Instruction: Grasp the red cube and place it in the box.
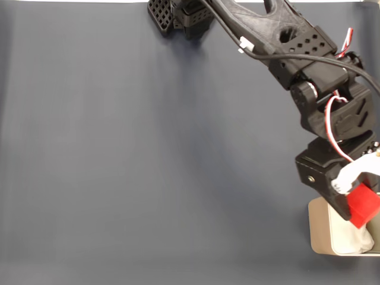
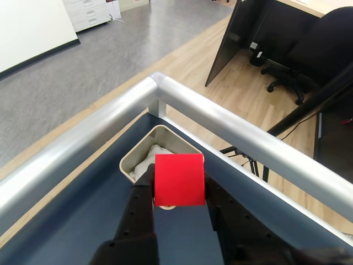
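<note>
The red cube is held in my gripper, which is shut on it at the right edge of the fixed view. It hangs above the beige box, whose white lining shows below. In the wrist view the red cube sits between the two black fingers, just in front of the box with its white lining. The cube hides part of the box's opening.
The dark blue table surface spreads to the left of the arm. A silver metal rail runs along the table's corner right behind the box. An office floor and a black chair lie beyond.
</note>
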### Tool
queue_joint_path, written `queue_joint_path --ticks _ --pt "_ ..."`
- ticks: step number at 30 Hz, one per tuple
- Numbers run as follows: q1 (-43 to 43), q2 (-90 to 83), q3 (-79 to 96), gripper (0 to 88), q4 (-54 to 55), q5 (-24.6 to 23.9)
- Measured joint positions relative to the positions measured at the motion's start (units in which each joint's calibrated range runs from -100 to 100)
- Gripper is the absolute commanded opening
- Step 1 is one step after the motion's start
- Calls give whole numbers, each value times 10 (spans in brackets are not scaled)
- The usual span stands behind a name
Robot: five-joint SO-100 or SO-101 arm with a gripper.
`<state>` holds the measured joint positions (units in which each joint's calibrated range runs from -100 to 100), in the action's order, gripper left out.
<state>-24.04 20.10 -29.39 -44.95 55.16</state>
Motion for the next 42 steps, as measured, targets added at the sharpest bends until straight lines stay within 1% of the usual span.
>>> queue_joint_path --ticks 12,42 --pt "-9 41 -55 11 0 0" --pt "-13 83 -99 24 0 0"
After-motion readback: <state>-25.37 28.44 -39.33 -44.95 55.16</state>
